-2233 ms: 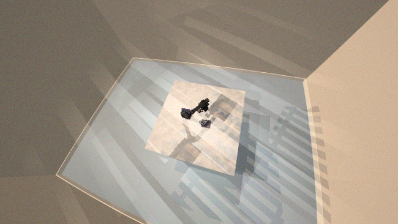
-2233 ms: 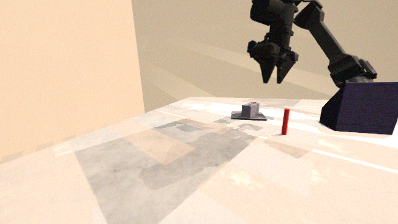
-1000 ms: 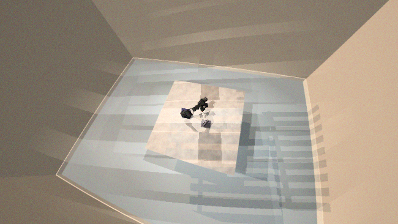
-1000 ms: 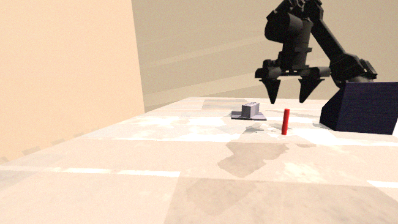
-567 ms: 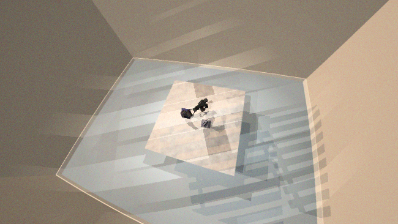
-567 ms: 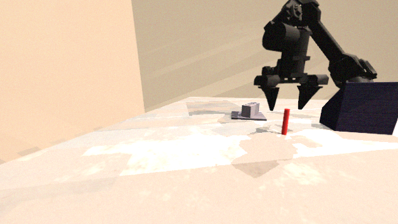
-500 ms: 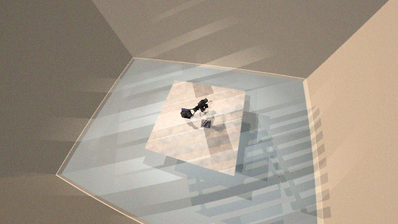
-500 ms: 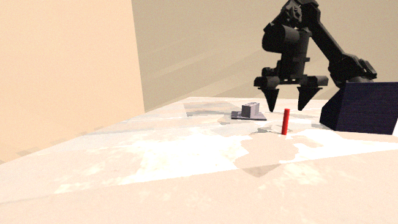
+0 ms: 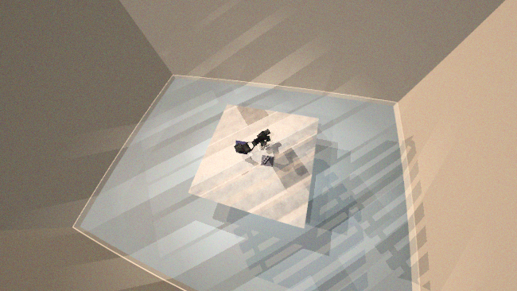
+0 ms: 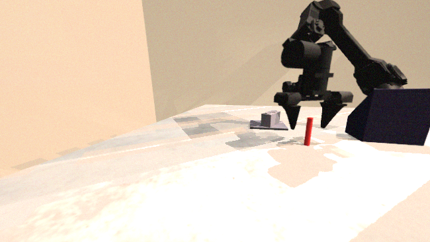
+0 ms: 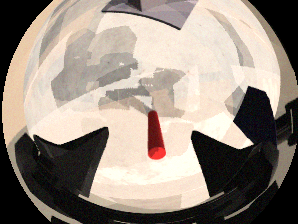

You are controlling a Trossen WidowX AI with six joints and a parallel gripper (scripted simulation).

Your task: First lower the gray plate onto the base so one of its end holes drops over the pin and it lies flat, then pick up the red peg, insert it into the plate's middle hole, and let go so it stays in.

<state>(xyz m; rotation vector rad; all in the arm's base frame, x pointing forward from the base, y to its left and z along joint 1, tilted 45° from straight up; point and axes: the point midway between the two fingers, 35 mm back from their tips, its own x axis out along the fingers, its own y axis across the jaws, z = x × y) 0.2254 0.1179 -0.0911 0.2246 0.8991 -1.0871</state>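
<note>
In the top view the red peg is too small to pick out, and the gray plate (image 9: 267, 160) is a mere speck at centre. The exterior view cuts the dark blue mount (image 10: 390, 116) at the right edge. In the wrist view the claw (image 11: 154, 152) shows only its finger (image 11: 73, 156) tips (the rest lost in the black rim).

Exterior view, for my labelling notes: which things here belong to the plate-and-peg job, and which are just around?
Belongs to the job:
- gray plate, on the base
- red peg, standing upright on the table
- gripper, open and empty, above the peg

Just around:
- dark blue block at the arm's foot
- table top
</note>
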